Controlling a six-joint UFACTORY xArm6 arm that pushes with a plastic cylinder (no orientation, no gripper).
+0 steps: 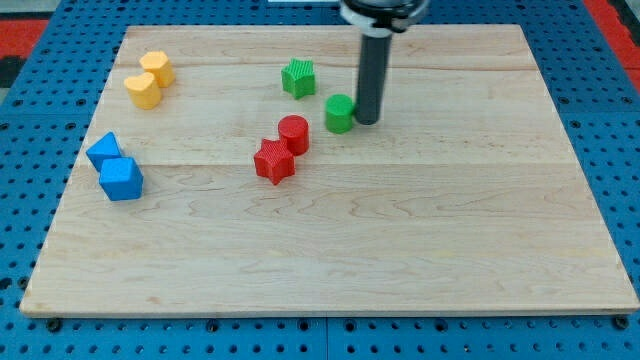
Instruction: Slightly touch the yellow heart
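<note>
My tip [367, 122] rests beside the green cylinder block [340, 113], well apart from the yellow heart block [143, 90] on the wooden table [420, 260]; no pincer is fitted. The approach toward the view's left appears not yet begun.

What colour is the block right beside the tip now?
Green: the green cylinder sits just to the view's left of my tip, seen in the camera view.

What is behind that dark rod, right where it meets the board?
My tip rests on the wooden board, close beside the green cylinder on its right. Behind the rod only bare board shows on either side; the strip directly behind it is covered.
</note>
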